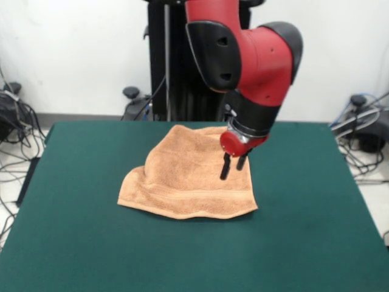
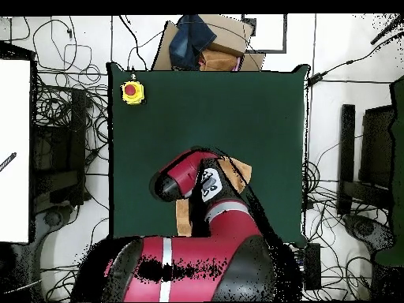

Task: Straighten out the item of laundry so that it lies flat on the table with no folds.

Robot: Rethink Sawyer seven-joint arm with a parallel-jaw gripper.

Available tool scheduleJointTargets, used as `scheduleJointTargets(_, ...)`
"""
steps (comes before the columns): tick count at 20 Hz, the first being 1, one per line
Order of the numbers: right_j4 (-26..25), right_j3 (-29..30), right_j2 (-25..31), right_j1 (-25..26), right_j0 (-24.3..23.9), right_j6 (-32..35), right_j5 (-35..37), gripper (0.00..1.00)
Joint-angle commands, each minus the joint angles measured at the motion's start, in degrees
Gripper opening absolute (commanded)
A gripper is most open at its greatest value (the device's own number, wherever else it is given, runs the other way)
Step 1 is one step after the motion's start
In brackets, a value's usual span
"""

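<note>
The small peach-orange terry-cloth towel [image 1: 185, 176] lies near the middle of the large dark green felt-like surface [image 1: 304, 231], a little toward the far side. It is not flat. In the front view the near hem with its woven band lies mostly down, but the edge waves, and the left part stands up in a soft hump, with what looks like a fold behind it. The far part seems bunched too. So I judge the task to be only partly done — the hump and the folded part must be spread before the cloth lies in one layer.

The black two-fingered pincer [image 1: 233, 165] of the red and black arm hangs over the right half of the towel, fingers pointing down, tips at the cloth or just above it; I cannot tell if they touch. The fingers stand a little apart, and nothing is pinched between them.

In the overhead view the arm covers most of the towel; only small orange parts [image 2: 235, 172] show beside it, so the fold cannot be checked from there.

Around it — a yellow box with a red button [image 2: 132, 92] sits at one corner of the surface, well apart from the towel. Cables lie on the floor on all sides, and cardboard with a dark blue cloth [image 2: 193, 39] lies beyond one edge. Nothing on the surface blocks the spreading.
</note>
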Motion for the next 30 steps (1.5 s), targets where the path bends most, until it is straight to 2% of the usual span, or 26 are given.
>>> scheduleJointTargets(1,2.39,-3.19,7.16,-0.59,-0.82,-7.32,7.62,1.0)
scheduleJointTargets(5,2.87,-3.74,7.74,-0.49,-0.84,-6.86,8.28,1.0)
scheduleJointTargets(12,-1.19,-11.66,5.91,8.27,0.57,-4.78,4.6,1.0)
scheduleJointTargets(17,-2.33,-13.35,4.86,11.0,1.3,-3.38,2.17,1.0)
scheduleJointTargets(25,0.66,-10.73,4.15,8.09,3.7,-1.25,5.28,1.0)
scheduleJointTargets(30,1.29,-11.26,3.76,8.61,4.79,0.04,5.51,1.0)
